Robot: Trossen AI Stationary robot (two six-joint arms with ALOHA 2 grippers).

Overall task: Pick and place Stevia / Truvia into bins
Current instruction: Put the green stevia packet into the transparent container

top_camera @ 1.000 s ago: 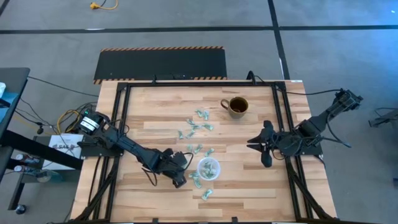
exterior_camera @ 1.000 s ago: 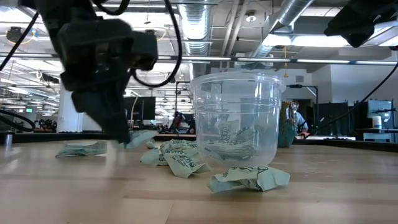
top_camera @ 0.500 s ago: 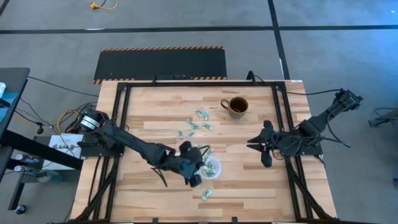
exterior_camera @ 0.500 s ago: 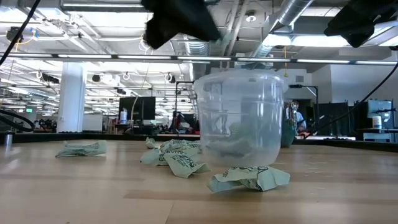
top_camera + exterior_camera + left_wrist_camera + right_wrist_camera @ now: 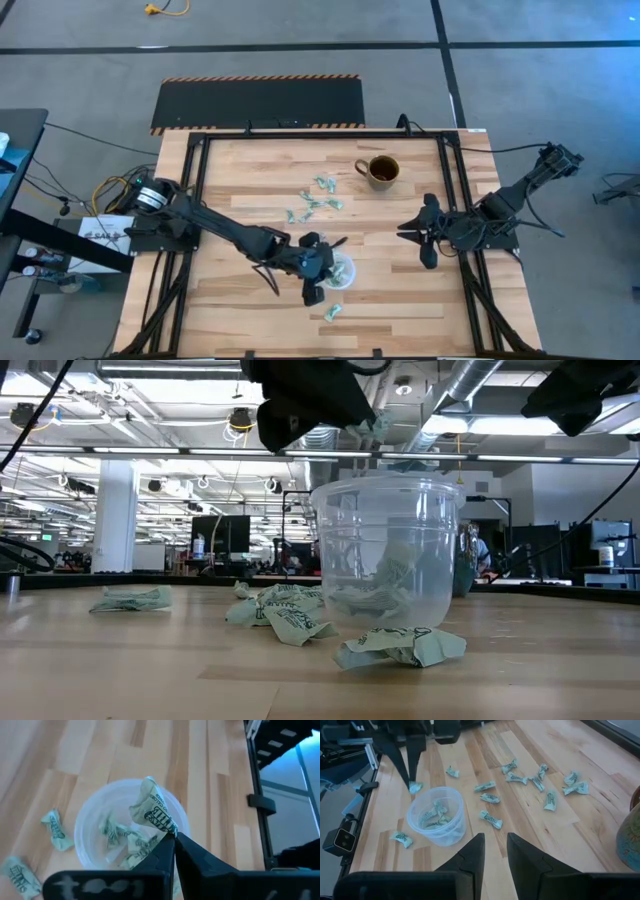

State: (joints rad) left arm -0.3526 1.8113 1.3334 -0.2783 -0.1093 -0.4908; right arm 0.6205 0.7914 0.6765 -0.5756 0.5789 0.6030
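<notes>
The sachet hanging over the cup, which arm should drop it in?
Left. Its claw already pinches the sachet right above the clear cup. The right claw waits farther off, open and holding nothing.

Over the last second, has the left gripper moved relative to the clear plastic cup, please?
Yes. The left gripper has travelled toward the mug's side of the table, from beside the clear plastic cup to above its rim, shut on a sachet.

From overhead, the dark left gripper (image 5: 322, 262) covers part of the small clear plastic cup (image 5: 343, 275). At table level, we see the cup's frosted wall (image 5: 385, 550) blurring the pale green paper sachets (image 5: 392, 575) inside; their count is unclear.
</notes>
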